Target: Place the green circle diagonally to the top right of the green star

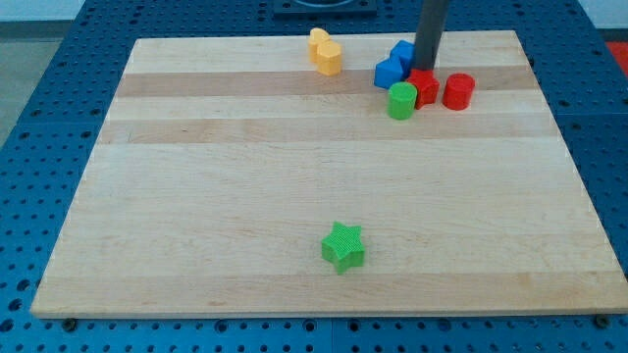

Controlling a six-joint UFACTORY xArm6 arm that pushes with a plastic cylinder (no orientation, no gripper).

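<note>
One red block [424, 85] part-hidden | my tip [426, 69] behind red star

Only one part of the robot is in sight: a straight, dark grey to near-black rod of round section. Its surface is plain and matte, with a faint lighter sheen running lengthwise down the side toward the view's left. The width is even along the whole visible length, with no taper. No cables, screws, labels or markings can be made out on it. The upper portion is cut off by the view's top edge. My tip [426, 67], the rod's lower end, finishes blunt and square, same dark colour as the shaft.
</note>
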